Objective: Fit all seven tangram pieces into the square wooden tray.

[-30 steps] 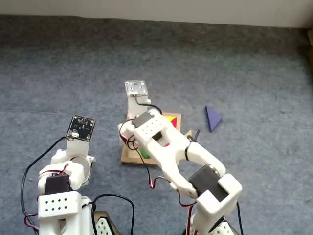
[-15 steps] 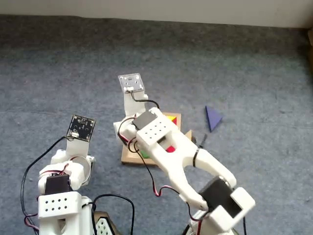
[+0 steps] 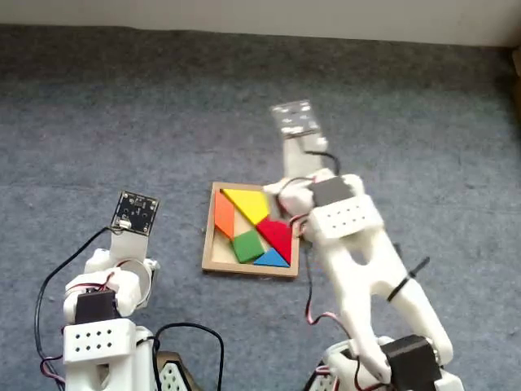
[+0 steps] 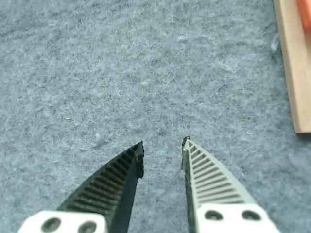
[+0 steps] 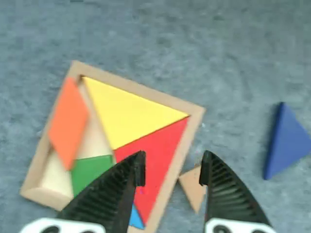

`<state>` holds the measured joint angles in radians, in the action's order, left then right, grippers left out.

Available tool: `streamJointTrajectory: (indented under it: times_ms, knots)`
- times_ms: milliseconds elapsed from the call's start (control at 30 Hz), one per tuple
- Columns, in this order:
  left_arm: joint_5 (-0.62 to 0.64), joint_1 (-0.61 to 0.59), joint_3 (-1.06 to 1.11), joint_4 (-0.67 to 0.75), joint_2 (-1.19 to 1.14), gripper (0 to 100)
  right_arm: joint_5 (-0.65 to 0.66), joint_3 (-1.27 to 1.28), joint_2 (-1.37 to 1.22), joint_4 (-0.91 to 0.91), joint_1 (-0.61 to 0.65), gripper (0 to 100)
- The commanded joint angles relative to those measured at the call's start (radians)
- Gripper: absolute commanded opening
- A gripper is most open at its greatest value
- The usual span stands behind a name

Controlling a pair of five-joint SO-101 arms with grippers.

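The square wooden tray [image 3: 244, 270] lies at mid-table, holding an orange parallelogram [image 3: 224, 216], a yellow triangle [image 3: 247, 204], a red triangle [image 3: 278, 236], a green square [image 3: 247, 246] and a small blue triangle [image 3: 271, 258]. In the right wrist view my right gripper [image 5: 172, 165] hangs open and empty above the tray's edge [image 5: 194, 131]. A tan triangle [image 5: 193, 190] lies on the carpet just outside that edge. Farther out lies a dark blue triangle [image 5: 286, 141]. My left gripper [image 4: 163, 144] is open over bare carpet, beside the tray's side [image 4: 291, 68].
Grey carpet covers the whole table. The right arm [image 3: 346, 216] stands along the tray's right side. The left arm [image 3: 106, 301] sits at the front left, a short way from the tray. Pale bare wood [image 5: 53, 177] shows in the tray beside the green square.
The right arm has swung from over the tray to its right side, uncovering the pieces in the tray and now covering the dark blue triangle in the high view. The left arm has kept still.
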<state>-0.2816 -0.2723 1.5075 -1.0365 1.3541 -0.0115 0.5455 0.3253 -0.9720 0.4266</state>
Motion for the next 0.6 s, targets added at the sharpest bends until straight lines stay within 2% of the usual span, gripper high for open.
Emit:
streamJointTrajectory:
  times_ms: [0,100,333,500,567]
  knots:
    - [0.003,-0.012,-0.007,0.014,0.013,15,0.098,-0.007,-0.058,0.041,-0.196,18.0]
    - [0.003,-0.012,-0.007,0.015,0.013,15,0.140,-0.036,-0.168,0.076,-0.269,18.1]
    - [0.003,-0.012,-0.007,0.015,0.013,15,0.158,-0.219,-0.390,0.076,-0.354,18.2]
    - [0.003,-0.012,-0.007,0.015,0.013,15,0.158,-0.278,-0.427,0.073,-0.371,18.2]
    - [0.003,-0.012,-0.007,0.015,0.013,15,0.160,-0.285,-0.426,0.010,-0.357,18.2]
